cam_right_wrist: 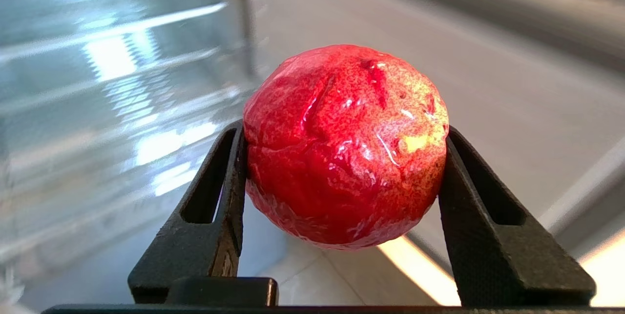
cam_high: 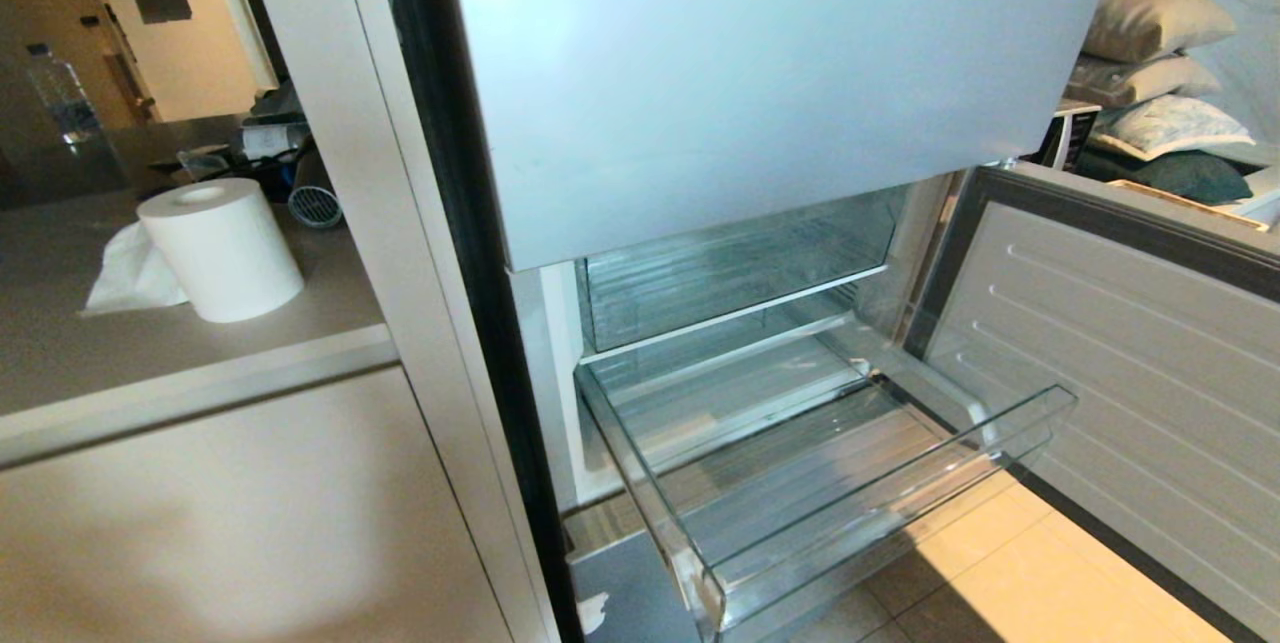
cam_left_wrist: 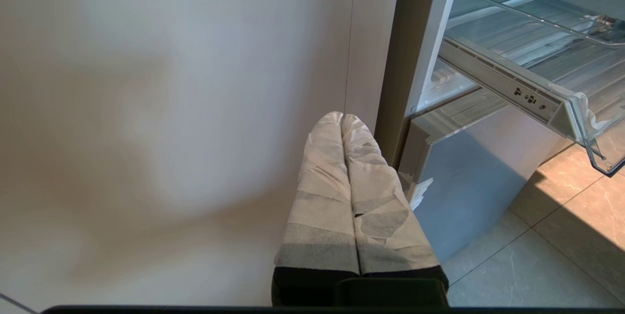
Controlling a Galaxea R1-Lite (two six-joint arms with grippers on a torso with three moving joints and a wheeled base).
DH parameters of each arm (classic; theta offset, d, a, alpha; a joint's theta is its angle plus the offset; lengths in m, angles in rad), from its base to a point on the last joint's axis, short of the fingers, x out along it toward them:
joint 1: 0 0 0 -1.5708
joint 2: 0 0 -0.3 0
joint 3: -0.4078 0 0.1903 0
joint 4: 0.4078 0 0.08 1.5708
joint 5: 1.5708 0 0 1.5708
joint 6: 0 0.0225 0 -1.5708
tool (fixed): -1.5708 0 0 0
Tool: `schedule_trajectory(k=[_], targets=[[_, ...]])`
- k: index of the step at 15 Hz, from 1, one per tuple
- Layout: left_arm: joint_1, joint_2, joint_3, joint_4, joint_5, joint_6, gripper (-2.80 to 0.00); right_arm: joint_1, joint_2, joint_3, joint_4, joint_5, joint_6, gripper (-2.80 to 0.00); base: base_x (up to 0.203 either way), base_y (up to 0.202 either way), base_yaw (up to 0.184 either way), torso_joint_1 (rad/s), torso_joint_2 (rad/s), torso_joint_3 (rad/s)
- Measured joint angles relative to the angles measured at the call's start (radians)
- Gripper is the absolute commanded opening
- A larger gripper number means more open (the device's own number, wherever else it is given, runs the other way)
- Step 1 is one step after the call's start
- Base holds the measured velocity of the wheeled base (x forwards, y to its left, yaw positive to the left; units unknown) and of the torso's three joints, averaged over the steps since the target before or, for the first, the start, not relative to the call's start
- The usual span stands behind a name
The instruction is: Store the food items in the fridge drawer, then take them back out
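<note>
- Red fruit [cam_right_wrist: 345,145] fills the right wrist view, pinched between the two black fingers [cam_right_wrist: 215,206] of the right gripper [cam_right_wrist: 344,157]; they press its two flanks at about mid-height, so it sits clear of the palm and can drop free when they part.
- Glossy, wrinkled skin, probably a wrap; likely slippery, which would explain a grip across the widest part.
- Behind the fruit: blurred clear plastic and a pale panel. Where it hangs relative to the drawer cannot be told.
- Head view: neither arm in frame. Fridge drawer [cam_high: 850,513] is pulled out toward 5 o'clock, with nothing in it. Lower fridge door [cam_high: 1130,393] swung wide at 3 o'clock, leaving the approach open.
- Left gripper [cam_left_wrist: 342,118], taped fingers pressed together, holds nothing and hangs low beside the cabinet panel [cam_left_wrist: 171,109], at the drawer's 9 o'clock, out of the way.
- Paper roll [cam_high: 222,248] on the counter at 9 o'clock.
- Judgement: the fruit is either about to be stored or just retrieved.
</note>
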Motion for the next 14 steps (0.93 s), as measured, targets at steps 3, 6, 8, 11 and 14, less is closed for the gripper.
schedule_trajectory(k=[3,6,8,11,14], targets=[[0.0,0.0,0.0,0.0,0.0,0.0,-2.8,-0.015,-0.103,0.298,-0.212,0.052,-0.038,-2.8,0.0,0.0,0.0,0.0,0.0,0.0],[0.0,0.0,0.0,0.0,0.0,0.0,-2.8,-0.021,-0.213,0.416,-0.24,0.114,0.009,-2.8,0.0,0.0,0.0,0.0,0.0,0.0],[0.0,0.0,0.0,0.0,0.0,0.0,-2.8,-0.024,-0.25,0.426,-0.16,0.163,0.113,-2.8,0.0,0.0,0.0,0.0,0.0,0.0],[0.0,0.0,0.0,0.0,0.0,0.0,-2.8,-0.028,-0.239,0.428,-0.16,0.168,0.073,-2.8,0.0,0.0,0.0,0.0,0.0,0.0],[0.0,0.0,0.0,0.0,0.0,0.0,-2.8,-0.03,-0.218,0.431,-0.161,0.166,0.068,-2.8,0.0,0.0,0.0,0.0,0.0,0.0]])
